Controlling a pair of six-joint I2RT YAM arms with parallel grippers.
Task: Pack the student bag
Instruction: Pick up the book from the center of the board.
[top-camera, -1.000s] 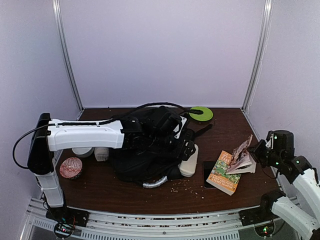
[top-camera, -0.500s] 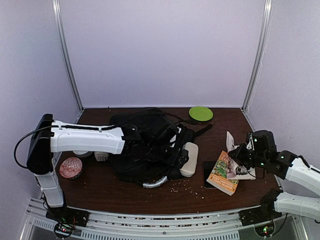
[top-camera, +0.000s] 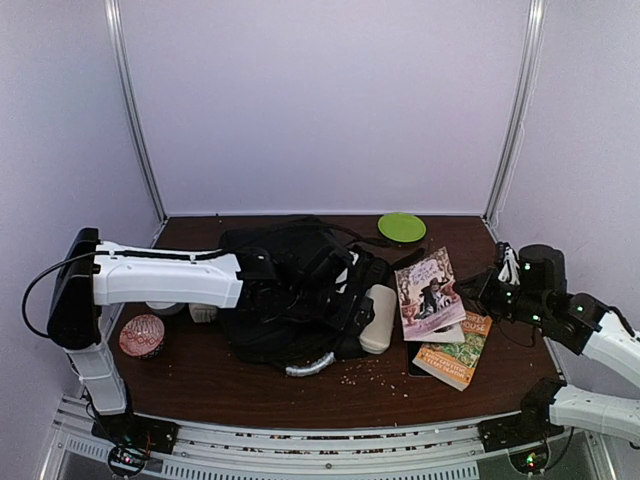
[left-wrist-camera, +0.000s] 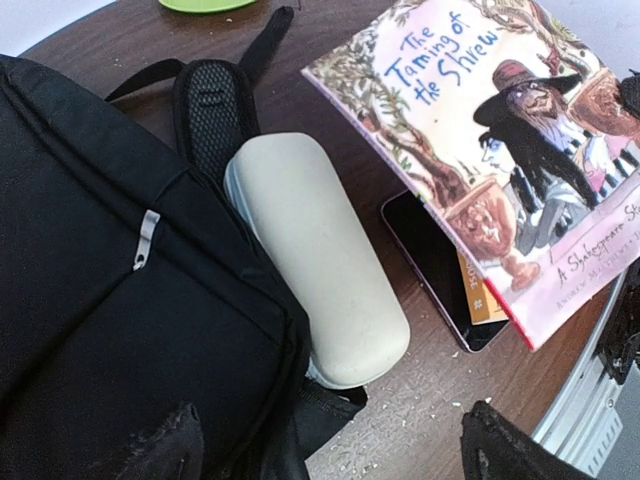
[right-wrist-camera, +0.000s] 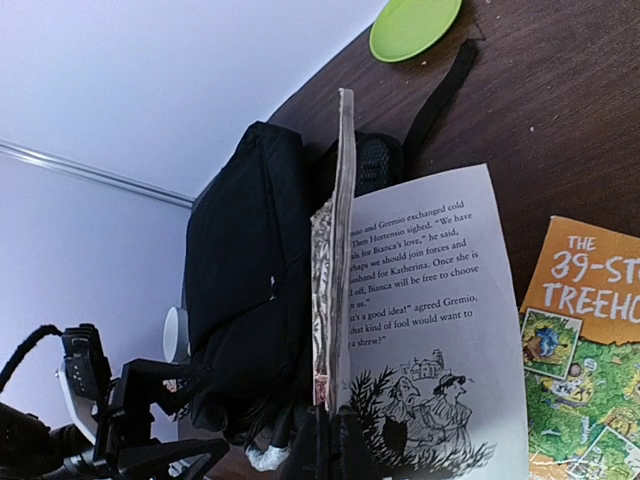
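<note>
The student bag (top-camera: 285, 290) is a large black backpack lying flat mid-table; it also shows in the left wrist view (left-wrist-camera: 100, 300) and the right wrist view (right-wrist-camera: 250, 270). My left gripper (top-camera: 345, 300) hovers over the bag's right edge, open and empty, its fingertips (left-wrist-camera: 175, 445) wide apart. My right gripper (top-camera: 482, 290) is shut on the book "The Taming of the Shrew" (top-camera: 430, 290), held off the table just right of the bag. In the right wrist view, the fingers (right-wrist-camera: 335, 445) pinch the book (right-wrist-camera: 430, 310) at its lower edge, pages partly fanned.
A beige case (top-camera: 378, 318) lies against the bag's right side. A phone (left-wrist-camera: 440, 270) and an orange-green book (top-camera: 455, 355) lie under the held book. A green plate (top-camera: 402, 227) sits at the back. A patterned round item (top-camera: 141, 335) and white cups (top-camera: 203, 308) sit left.
My right gripper has carried the Shrew book up off the orange-green book and leftward toward the bag, cover now facing up. My left arm has lowered a little over the bag.
</note>
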